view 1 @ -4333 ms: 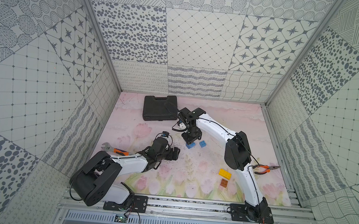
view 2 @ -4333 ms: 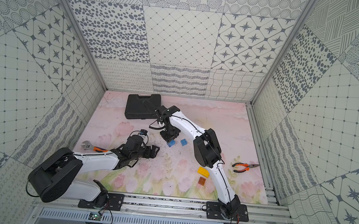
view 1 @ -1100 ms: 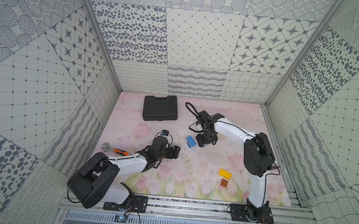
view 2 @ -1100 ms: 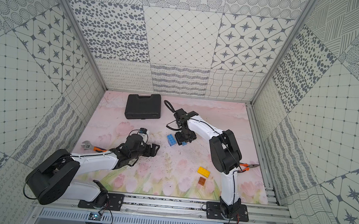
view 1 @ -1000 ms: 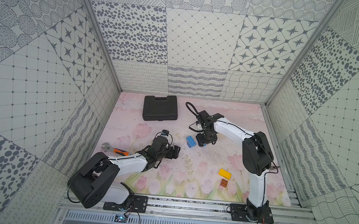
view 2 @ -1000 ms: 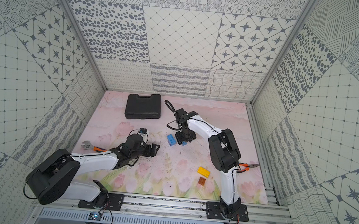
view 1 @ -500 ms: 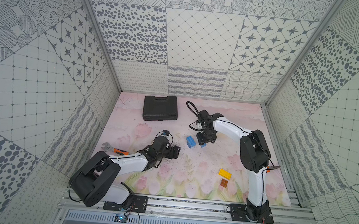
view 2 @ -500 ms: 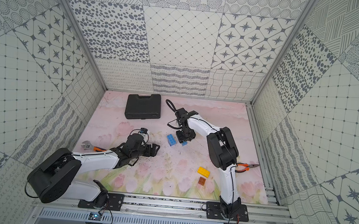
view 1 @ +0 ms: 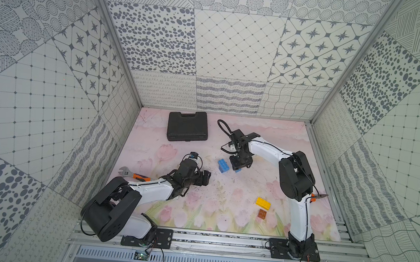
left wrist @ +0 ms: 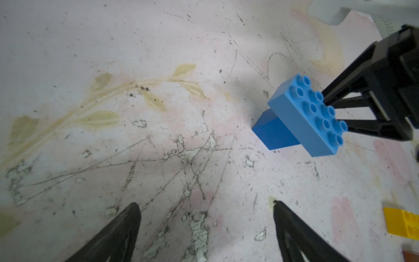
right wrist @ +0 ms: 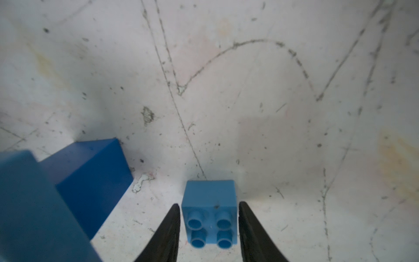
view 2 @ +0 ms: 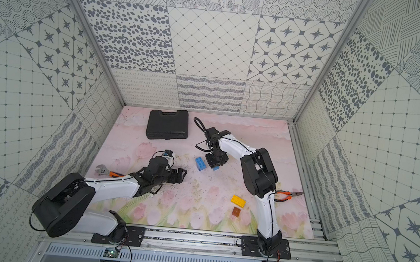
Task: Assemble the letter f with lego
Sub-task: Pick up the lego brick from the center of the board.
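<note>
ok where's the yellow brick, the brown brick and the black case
yellow brick [view 1: 263, 203], in a top view, on its studded top
brown brick [view 1: 262, 213], in a top view, on its studded top
black case [view 1: 188, 127], in a top view, mid lid

We see a long light blue eight-stud plastic brick [view 1: 222, 165] stacked askew on a darker blue brick [left wrist: 272, 133]. Just beside that stack sits a small light blue four-stud brick [right wrist: 209, 213]. A yellow brick [view 1: 263, 203] and a brown-orange square brick [view 1: 262, 214] lie well apart from it.
</note>
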